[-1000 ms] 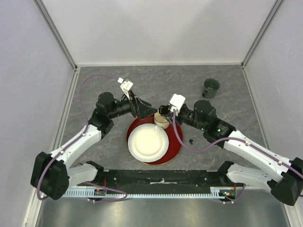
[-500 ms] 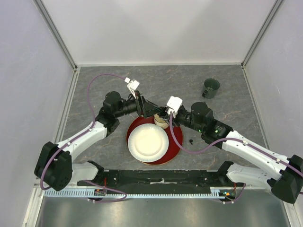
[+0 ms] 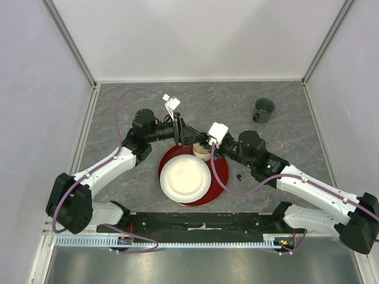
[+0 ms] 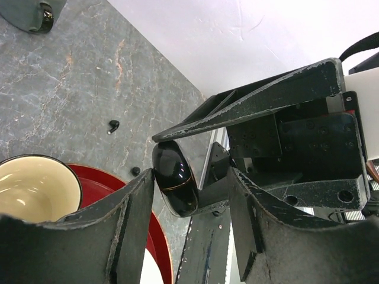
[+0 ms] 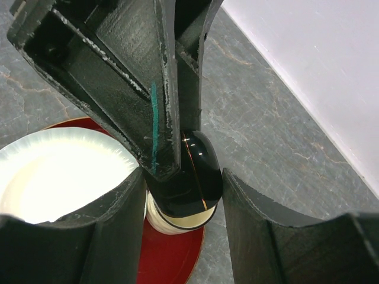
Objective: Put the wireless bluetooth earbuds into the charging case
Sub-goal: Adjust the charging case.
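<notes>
The glossy black charging case [image 5: 198, 177] is closed and sits clamped between my right gripper's [image 5: 185, 173] fingers, held above the paper cup [image 5: 169, 223]. My left gripper [image 4: 190, 175] is open and straddles the same case [image 4: 175, 184]; its left finger touches the case and its right finger stands apart. Both grippers meet over the cup in the top view [image 3: 201, 142]. Two tiny black earbuds [image 4: 113, 125] [image 4: 135, 171] lie on the grey table beside the red plate, one of them also in the top view [image 3: 238, 176]. No white earbuds show.
A red plate [image 3: 220, 177] carries a white paper plate [image 3: 185, 177] and the paper cup [image 3: 201, 154]. A dark mug [image 3: 264, 109] stands at the back right. White walls enclose the table on three sides.
My left arm has swung right and forward, bringing its open fingers around the case held by my right gripper. The right gripper has shifted slightly left.
</notes>
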